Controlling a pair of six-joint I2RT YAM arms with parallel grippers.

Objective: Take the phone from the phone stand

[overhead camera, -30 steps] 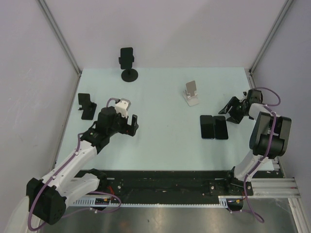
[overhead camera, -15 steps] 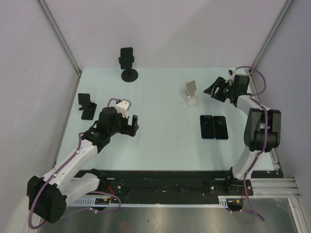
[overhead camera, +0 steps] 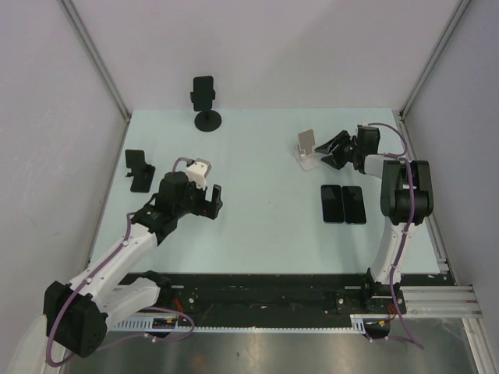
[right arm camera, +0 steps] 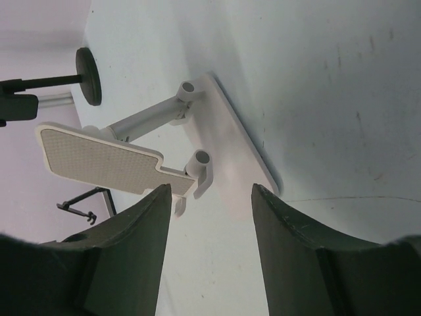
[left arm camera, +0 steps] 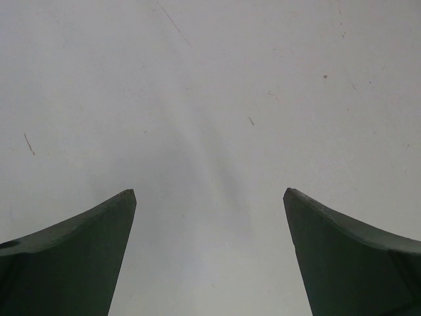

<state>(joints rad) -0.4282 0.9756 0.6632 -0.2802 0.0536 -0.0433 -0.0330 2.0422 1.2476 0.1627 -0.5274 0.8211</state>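
A black phone (overhead camera: 203, 90) stands upright in a black round-based stand (overhead camera: 207, 119) at the back left of the table. My right gripper (overhead camera: 331, 149) is open and empty, low over the table just right of an empty white folding stand (overhead camera: 307, 149). In the right wrist view the white stand (right arm camera: 125, 158) lies just ahead of my open gripper (right arm camera: 210, 187), and the black stand's round base (right arm camera: 89, 67) shows far behind. My left gripper (overhead camera: 212, 201) is open and empty at the table's left middle; its wrist view shows the gripper (left arm camera: 209, 192) over bare table.
Two black phones (overhead camera: 333, 204) (overhead camera: 355, 204) lie flat side by side right of centre. A small empty black stand (overhead camera: 139, 169) sits near the left edge. Grey walls close in the table on the left, back and right.
My right arm has swung from the table's right edge toward the back and then left, ending beside the white stand. The left arm has not moved.
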